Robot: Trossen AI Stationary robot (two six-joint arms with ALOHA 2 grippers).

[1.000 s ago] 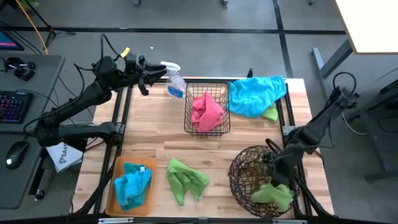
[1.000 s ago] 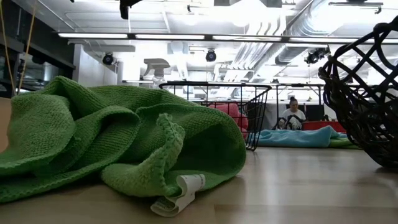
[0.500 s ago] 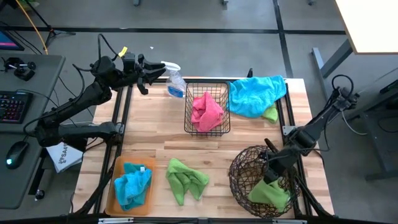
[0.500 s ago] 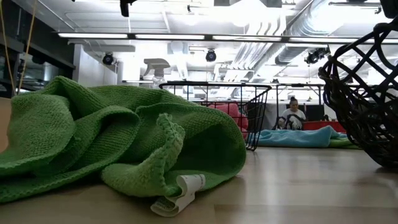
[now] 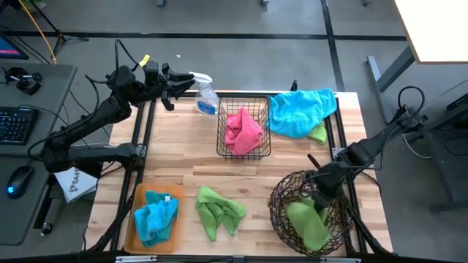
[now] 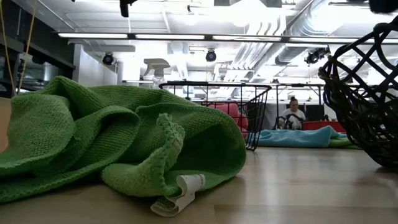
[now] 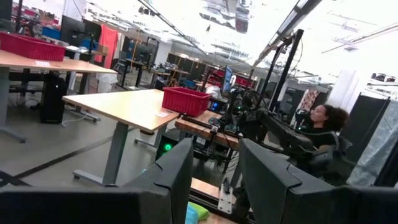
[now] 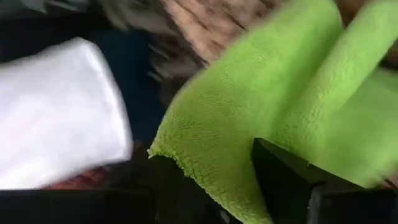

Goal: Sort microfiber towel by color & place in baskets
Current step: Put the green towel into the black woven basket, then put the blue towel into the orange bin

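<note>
Green microfiber towel point(image 5: 307, 223) lies below the right gripper point(image 5: 322, 191), jaws part open, already inside the round twig basket point(image 5: 281, 201).

Grey floor point(image 5: 256, 18), ceiling strip lights point(image 6: 186, 36)

Towels, six in sight: three green point(image 5: 218, 211) point(image 5: 307, 224) point(image 5: 317, 134); two blue point(image 5: 155, 217) point(image 5: 301, 111); one pink point(image 5: 242, 131); receptacles, three: one black wire basket point(image 5: 244, 100), one round twig basket point(image 5: 281, 197), one orange tray point(image 5: 134, 207); one spray bottle point(image 5: 205, 95); robot arms, two point(image 5: 88, 128) point(image 5: 373, 146); two people point(image 6: 292, 116) in room beyond.
</note>
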